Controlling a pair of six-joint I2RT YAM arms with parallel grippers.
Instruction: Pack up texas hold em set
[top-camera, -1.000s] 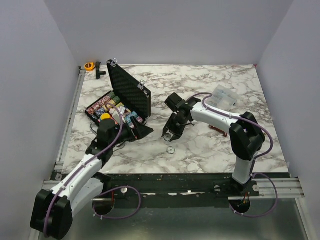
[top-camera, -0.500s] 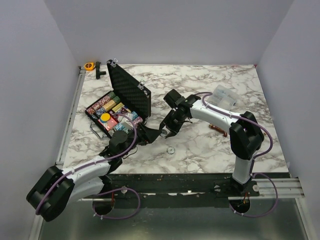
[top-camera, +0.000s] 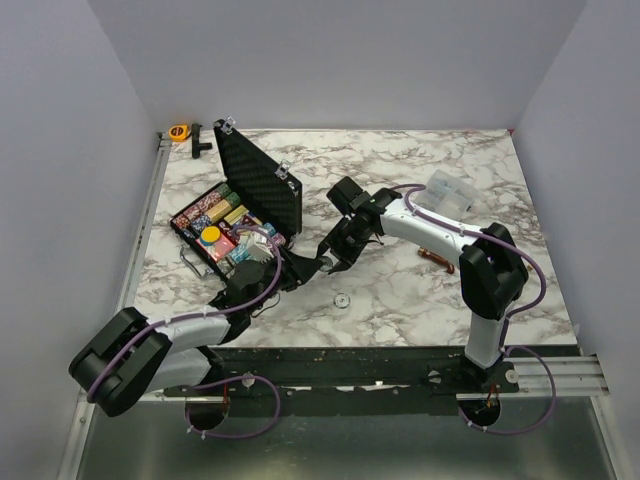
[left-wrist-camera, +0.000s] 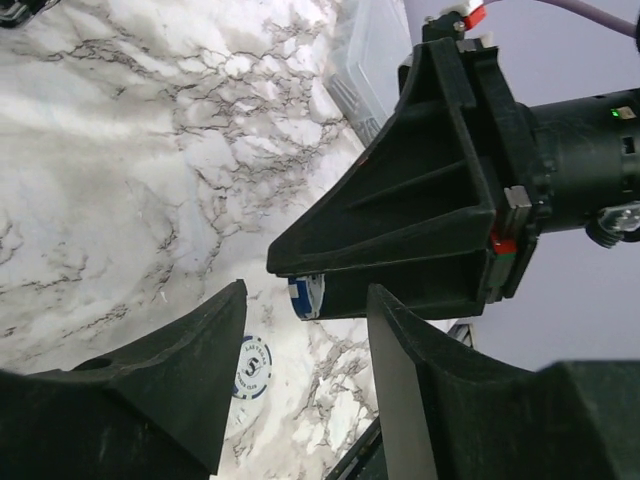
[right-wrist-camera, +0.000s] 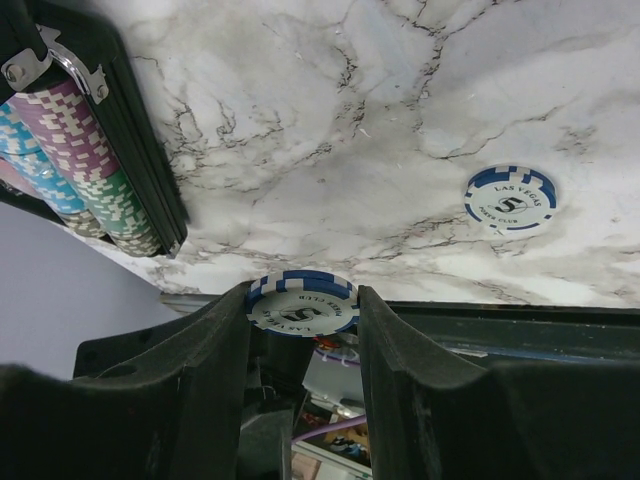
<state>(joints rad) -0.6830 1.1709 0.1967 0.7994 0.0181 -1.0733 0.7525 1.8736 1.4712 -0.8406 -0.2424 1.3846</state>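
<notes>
1. Right now, clamps a blue-and-white chip (right-wrist-camera: 302, 305) flat in the right gripper (right-wrist-camera: 303, 293), just above the marble table (top-camera: 400, 160), around its middle.
2. Aims the left gripper (left-wrist-camera: 305, 292) straight at that chip from the left, tip to tip with the right one. Very close, but contact impossible to call from these views.
3. Closes the left fingers (left-wrist-camera: 180, 390), now about half open, with nothing gripped between them.
4. Down on the marble, a second blue-and-white chip (top-camera: 342, 298), flat, face up with a 5 on it, just to the near side of both grippers and clear of them.
5. Over on the left half of the table, the black case (top-camera: 255, 180), open, with the textured lid propped up along the far right side and silver corners on show.
6. Inside the base, rows of multicoloured chips (top-camera: 205, 215), plus a yellow disc (top-camera: 211, 234) on top towards the near end. Anything else in there too small to tell.
7. On the case's near left edge, a silver handle (top-camera: 190, 262).
8. Off to the far right, a clear plastic box (top-camera: 450, 190) on the marble, well apart from the case. In the far left corner, an orange tape roll (top-camera: 179, 131) just beyond the marble's edge.
</notes>
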